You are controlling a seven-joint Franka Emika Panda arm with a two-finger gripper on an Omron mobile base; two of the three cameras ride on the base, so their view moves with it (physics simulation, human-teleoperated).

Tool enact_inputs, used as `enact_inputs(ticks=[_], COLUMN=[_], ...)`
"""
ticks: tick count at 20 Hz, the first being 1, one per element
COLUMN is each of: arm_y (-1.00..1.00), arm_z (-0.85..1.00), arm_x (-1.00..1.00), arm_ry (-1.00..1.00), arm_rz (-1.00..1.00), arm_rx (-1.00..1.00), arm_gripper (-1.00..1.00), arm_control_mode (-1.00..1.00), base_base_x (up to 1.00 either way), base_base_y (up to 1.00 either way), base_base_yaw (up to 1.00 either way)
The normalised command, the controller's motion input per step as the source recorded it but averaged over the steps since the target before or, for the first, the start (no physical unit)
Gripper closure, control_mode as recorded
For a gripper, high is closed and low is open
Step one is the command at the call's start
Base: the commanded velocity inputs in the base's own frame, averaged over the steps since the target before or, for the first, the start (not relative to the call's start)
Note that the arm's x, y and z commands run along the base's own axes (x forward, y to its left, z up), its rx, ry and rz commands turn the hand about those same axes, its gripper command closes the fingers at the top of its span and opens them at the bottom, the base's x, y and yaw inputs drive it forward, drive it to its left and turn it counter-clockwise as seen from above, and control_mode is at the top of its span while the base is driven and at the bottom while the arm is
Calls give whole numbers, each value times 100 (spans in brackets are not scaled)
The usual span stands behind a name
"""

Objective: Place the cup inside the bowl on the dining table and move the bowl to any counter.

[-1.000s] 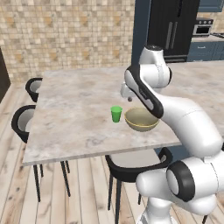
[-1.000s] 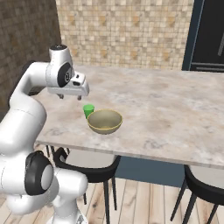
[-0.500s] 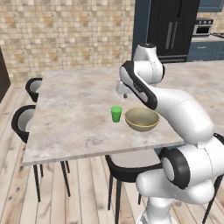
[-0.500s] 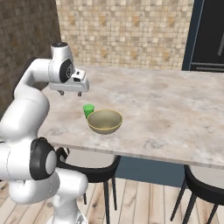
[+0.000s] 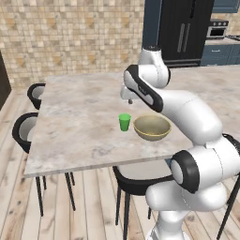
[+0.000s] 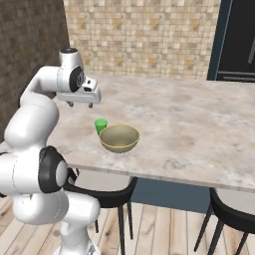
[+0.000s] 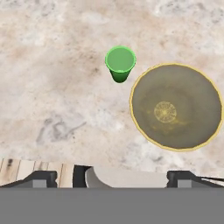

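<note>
Hovering above the marbled stone bench (image 5: 79, 126), the pincer (image 6: 82, 104) gapes wide, empty. The small green cup (image 7: 120, 63) stands upright just beside the wide olive-tan bowl (image 7: 175, 107).

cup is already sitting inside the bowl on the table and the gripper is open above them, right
Not quite. The cup is not inside the bowl; it stands upright on the table just beside the bowl, which is empty. The hand view shows this most plainly, and both base views agree. The rest holds: the gripper is open above them, holding nothing.
</note>
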Motion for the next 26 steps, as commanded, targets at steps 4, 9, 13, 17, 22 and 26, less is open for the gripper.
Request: enact_inputs(ticks=[4,9,13,17,22,26], arm_y=[14,9,8,9,11,9], arm_z=[-21,-17,-14,-10,-2,-2], arm_x=[29,26,27,28,23,23], arm_ry=[0,0,0,-1,-3,-5], arm_rz=[0,0,0,0,0,0], arm_rx=[0,0,0,0,0,0], arm_gripper=[-100,-100,-100,-100,-100,-100], arm_control_mode=[-100,-100,-100,-100,-100,-100], base_base_x=[0,0,0,0,0,0], base_base_y=[0,0,0,0,0,0], base_base_yaw=[0,0,0,0,0,0])
